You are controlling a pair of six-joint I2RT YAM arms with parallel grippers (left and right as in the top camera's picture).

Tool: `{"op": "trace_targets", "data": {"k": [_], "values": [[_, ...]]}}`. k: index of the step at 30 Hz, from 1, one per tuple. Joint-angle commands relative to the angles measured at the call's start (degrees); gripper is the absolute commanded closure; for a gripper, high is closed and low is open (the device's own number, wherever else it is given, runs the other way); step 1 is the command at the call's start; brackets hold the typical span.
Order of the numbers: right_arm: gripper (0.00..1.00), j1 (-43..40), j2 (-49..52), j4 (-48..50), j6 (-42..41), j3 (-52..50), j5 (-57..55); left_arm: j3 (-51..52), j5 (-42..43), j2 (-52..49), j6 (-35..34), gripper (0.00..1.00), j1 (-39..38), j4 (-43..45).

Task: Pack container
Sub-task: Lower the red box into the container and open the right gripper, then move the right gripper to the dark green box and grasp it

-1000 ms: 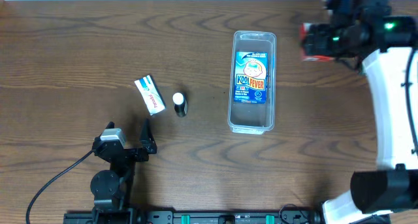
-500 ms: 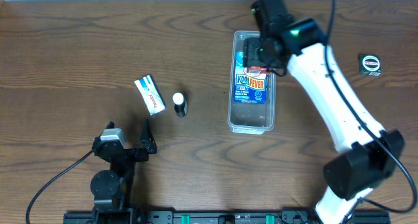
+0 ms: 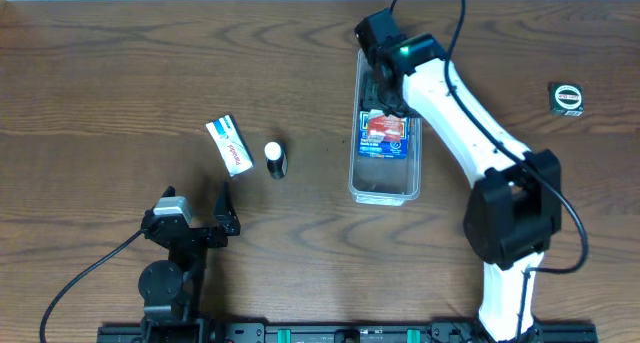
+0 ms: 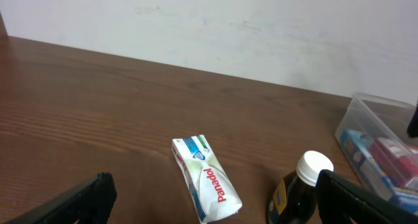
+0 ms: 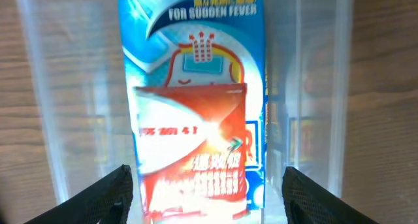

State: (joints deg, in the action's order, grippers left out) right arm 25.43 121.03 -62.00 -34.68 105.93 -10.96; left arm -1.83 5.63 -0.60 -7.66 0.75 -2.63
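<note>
The container (image 3: 386, 183) is lying lengthwise on the bench (image 3: 100, 63), right of centre in the overhead view. It is already holding a blue fever-patch packet (image 5: 196, 48) flat on its floor, with a red packet (image 5: 191, 152) resting on top of that. The right gripper (image 3: 386, 88) is hovering over the container's far half, its jaws standing well apart on either side of the red packet. In the right wrist view neither of its fingers (image 5: 111, 194) seems to be pressing the packet, so it is looking set down rather than held. The step in hand, as I judge it, is the release of this red packet into the container. The next move is calling for a straight lift of the right arm, keeping the fingers clear of the thin plastic walls and not dragging the packet along. Further out, a Panadol box (image 3: 230, 145) and a small dark bottle (image 3: 275, 159) with a white cap are waiting on the bench, well left of the container and just beside each other. Close by them the left gripper (image 3: 197, 201) is staying raised with its jaws wide open and empty, and it is looking better placed to fetch them. A small black object (image 3: 568, 98) is sitting far to the right; what it is I cannot tell.
</note>
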Motion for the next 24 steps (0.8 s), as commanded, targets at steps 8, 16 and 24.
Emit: {"op": "trace_targets", "data": {"k": [8,16,24], "values": [[0.26,0.11,2.45,2.03,2.84,0.11,-0.87,1.51,0.39,0.2,0.35,0.02,0.35,-0.92],[0.23,-3.82,-4.76,2.38,11.45,3.48,1.68,1.51,0.39,0.2,0.35,0.02,0.35,-0.92],[0.11,-17.77,-16.5,-0.46,34.36,5.64,2.82,1.51,0.39,0.2,0.35,0.02,0.35,-0.94]]}}
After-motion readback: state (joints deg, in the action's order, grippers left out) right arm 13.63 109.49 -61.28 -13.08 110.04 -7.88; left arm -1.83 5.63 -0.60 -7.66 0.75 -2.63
